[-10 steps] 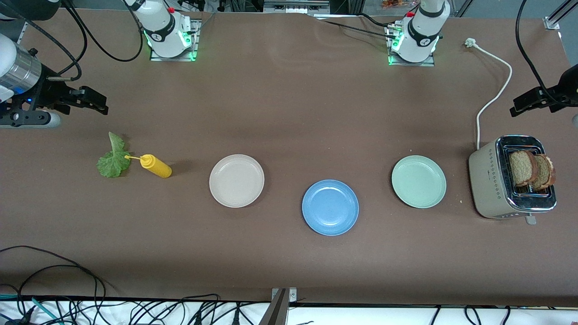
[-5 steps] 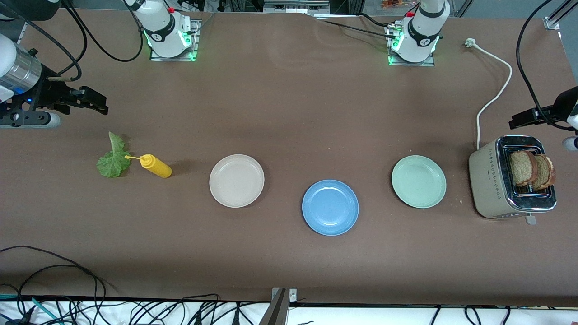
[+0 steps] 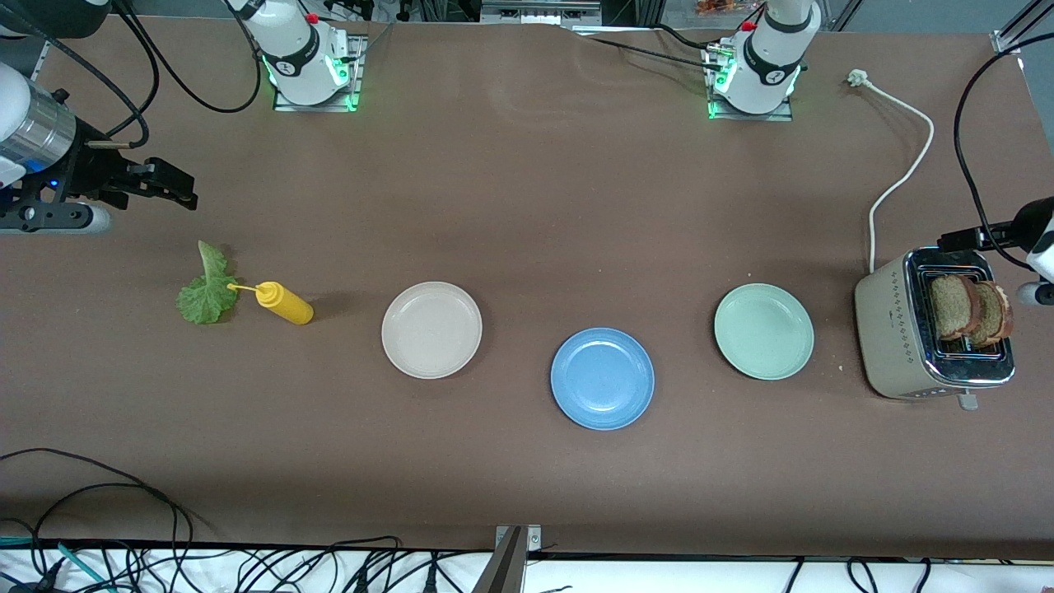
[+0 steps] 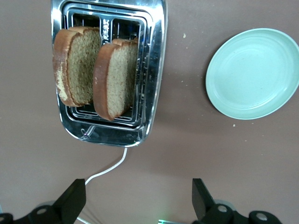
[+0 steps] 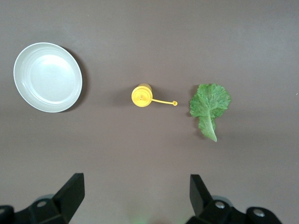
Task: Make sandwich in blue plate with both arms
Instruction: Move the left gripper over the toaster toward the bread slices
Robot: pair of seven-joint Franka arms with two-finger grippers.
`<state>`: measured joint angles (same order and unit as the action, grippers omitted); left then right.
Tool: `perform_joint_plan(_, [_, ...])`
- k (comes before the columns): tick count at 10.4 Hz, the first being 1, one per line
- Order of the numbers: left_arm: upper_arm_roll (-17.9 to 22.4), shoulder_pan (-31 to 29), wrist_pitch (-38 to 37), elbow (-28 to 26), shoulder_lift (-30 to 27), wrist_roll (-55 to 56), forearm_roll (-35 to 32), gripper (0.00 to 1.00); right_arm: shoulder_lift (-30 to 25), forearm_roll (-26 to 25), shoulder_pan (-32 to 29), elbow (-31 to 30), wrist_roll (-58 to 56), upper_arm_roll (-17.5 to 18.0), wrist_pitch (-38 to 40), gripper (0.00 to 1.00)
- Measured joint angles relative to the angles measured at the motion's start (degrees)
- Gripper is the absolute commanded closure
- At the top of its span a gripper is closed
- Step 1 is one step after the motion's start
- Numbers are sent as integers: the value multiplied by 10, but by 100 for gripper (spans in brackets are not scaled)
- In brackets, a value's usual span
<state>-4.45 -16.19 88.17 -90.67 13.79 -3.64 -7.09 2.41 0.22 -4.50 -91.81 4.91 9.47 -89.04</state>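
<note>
The blue plate [image 3: 602, 379] lies bare near the middle of the table. Two brown bread slices [image 3: 967, 309] [image 4: 93, 70] stand upright in the slots of a toaster [image 3: 897, 338] at the left arm's end. A green lettuce leaf [image 3: 207, 288] [image 5: 209, 105] lies flat at the right arm's end. My left gripper [image 3: 959, 240] [image 4: 138, 196] hangs open over the cord beside the toaster, holding nothing. My right gripper [image 3: 183, 188] [image 5: 136, 191] hangs open and empty over bare table beside the lettuce. No assembled sandwich is in view.
A beige plate [image 3: 431, 329] [image 5: 47, 77] and a mint-green plate [image 3: 763, 331] [image 4: 254, 72] flank the blue one. A yellow squeeze bottle [image 3: 284, 302] [image 5: 141, 95] stands next to the lettuce. The toaster's white cord [image 3: 902, 165] runs toward the left arm's base.
My left gripper has come in over the table toward the toaster, still open. The right arm has not moved.
</note>
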Motion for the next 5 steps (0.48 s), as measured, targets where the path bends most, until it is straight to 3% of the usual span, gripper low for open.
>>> perform_joint_plan(5, [-1,-38,63,2,43,-85,16,0,1,0,0,0,0,0,1,0])
